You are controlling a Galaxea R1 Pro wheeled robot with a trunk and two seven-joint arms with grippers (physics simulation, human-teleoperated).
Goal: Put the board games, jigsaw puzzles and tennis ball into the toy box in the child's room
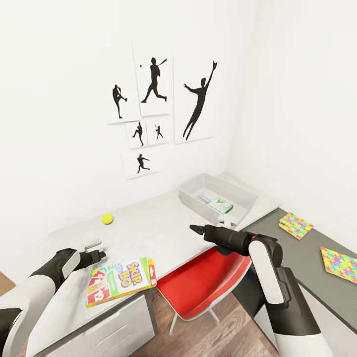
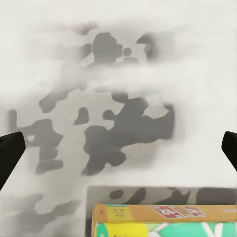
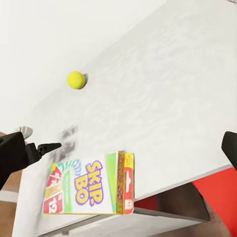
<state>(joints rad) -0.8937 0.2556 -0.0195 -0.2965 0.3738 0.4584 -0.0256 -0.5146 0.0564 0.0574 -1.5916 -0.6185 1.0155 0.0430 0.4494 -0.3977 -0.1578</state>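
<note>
The Skip-Bo box (image 1: 121, 281) lies flat at the surface (image 1: 148, 228) front edge, at 5 o'clock of left gripper (image 1: 101, 255), jaws wide w/ nothing held. Prob. light, stiff, thin: grip by overhanging edge. Right gripper (image 1: 194, 228) jaws also wide, empty.

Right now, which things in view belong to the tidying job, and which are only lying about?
For the job:
Skip-Bo box
ball
two puzzles
toy box, with a game already inside
table

Not for the job:
red chair
wall pictures
</note>
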